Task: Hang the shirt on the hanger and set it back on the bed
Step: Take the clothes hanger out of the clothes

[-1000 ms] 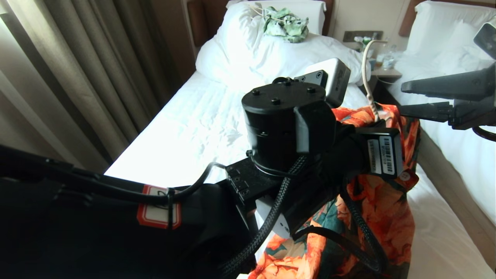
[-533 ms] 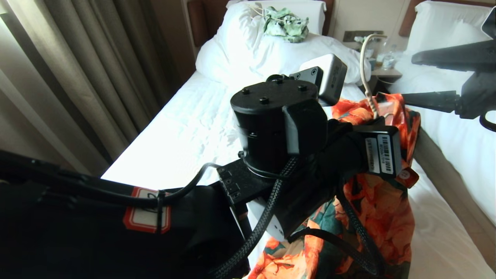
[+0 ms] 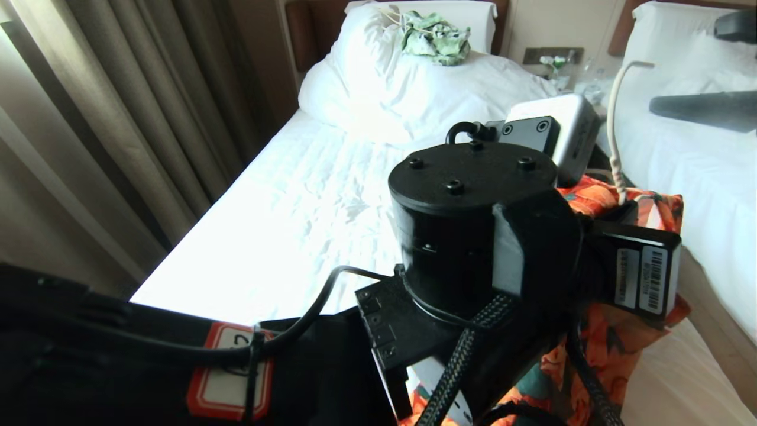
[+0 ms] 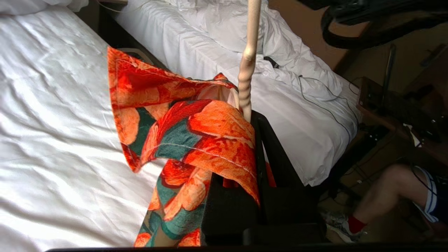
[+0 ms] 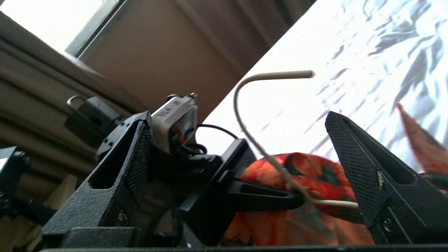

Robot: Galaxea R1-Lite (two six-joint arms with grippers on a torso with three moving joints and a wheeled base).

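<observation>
The shirt [image 4: 196, 133], orange flowers on dark green, hangs from the cream hanger [image 4: 247, 66] over the right side of the bed [image 3: 284, 213]. My left gripper [image 4: 252, 117] is shut on the hanger's twisted neck, with the collar draped over one finger. In the head view my left wrist hides most of the shirt [image 3: 621, 349]; the hanger's hook [image 3: 615, 112] sticks up behind it. My right gripper [image 5: 238, 115] is open, above and to the right of the hook [image 5: 245, 101], touching nothing. Both of its fingers [image 3: 704, 110] show at the head view's right edge.
A bundled white duvet [image 3: 414, 89] with a green-and-white garment [image 3: 434, 38] lies at the head of the bed. Curtains [image 3: 118, 118] hang on the left. A second white bed [image 3: 709, 177] stands on the right. A person's leg [image 4: 385, 196] is beyond that bed.
My left arm has carried hanger and shirt to the right and lower in the head view. The right gripper has risen and drawn back toward the upper right, clear of the hook.
</observation>
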